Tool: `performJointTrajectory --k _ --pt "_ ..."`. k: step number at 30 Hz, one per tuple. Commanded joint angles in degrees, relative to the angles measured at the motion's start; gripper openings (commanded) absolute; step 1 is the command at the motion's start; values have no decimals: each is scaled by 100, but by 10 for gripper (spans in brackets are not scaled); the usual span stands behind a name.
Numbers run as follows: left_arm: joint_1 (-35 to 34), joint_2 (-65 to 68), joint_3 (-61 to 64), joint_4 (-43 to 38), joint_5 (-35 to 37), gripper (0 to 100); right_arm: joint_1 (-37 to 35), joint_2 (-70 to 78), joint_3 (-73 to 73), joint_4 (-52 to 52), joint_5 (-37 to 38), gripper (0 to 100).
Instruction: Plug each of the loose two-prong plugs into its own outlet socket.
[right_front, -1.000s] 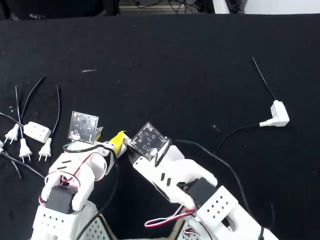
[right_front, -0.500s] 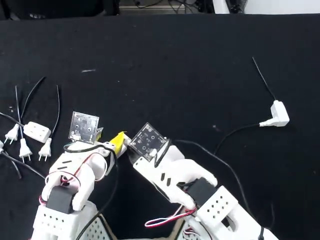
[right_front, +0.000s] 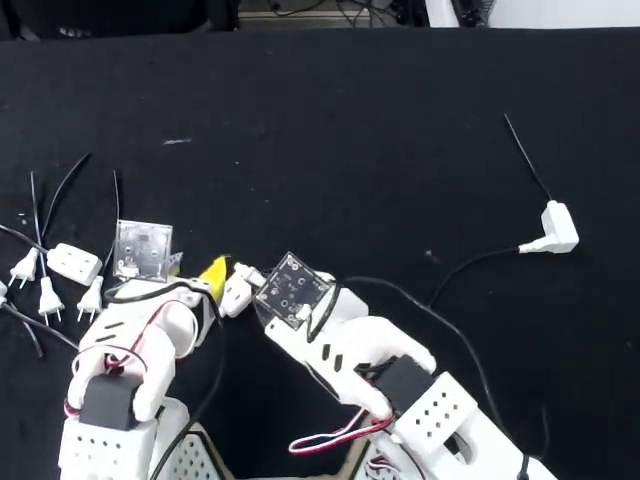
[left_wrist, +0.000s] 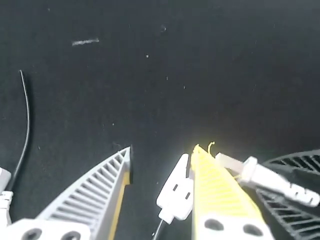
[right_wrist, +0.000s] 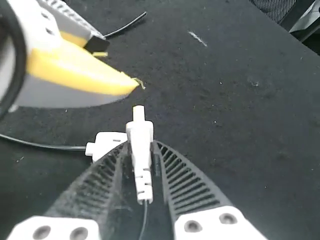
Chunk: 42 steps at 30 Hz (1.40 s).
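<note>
Right tool (right_wrist: 140, 148) clamps slim white plug (right_wrist: 138, 129); left tool (left_wrist: 161, 151) partly open.

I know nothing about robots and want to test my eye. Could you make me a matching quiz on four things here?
Things:
1. left gripper
2. right gripper
3. angled plug
4. outlet block

States or places:
A. shut on a white plug
B. far right in the high view, alone
C. open
D. far left, beside loose plugs

Pairs: 1-C, 2-A, 3-B, 4-D
</note>
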Motion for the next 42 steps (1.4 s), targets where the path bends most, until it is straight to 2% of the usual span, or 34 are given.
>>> performJointTrajectory --k 1,10,16,23,29,35,42 --pt "-57 -26 -426 26 0 198 -44 251 -585 -352 79 10" --pt "-919 -35 -549 -35 0 198 -62 1824 -1490 -774 185 10" --pt "-1235 -35 -549 -519 0 198 -70 2492 -1859 -730 149 10" --pt "-1200 -26 -75 -1073 0 198 -501 2448 -1851 -396 141 10" --pt "-1165 9 13 -1037 0 198 -536 2396 -1912 -413 132 10" --pt "-620 -18 303 -1046 -53 198 -536 2396 -2158 -404 -211 10" --pt "-611 9 330 -1037 -53 198 -545 2387 -2220 -396 -220 10"
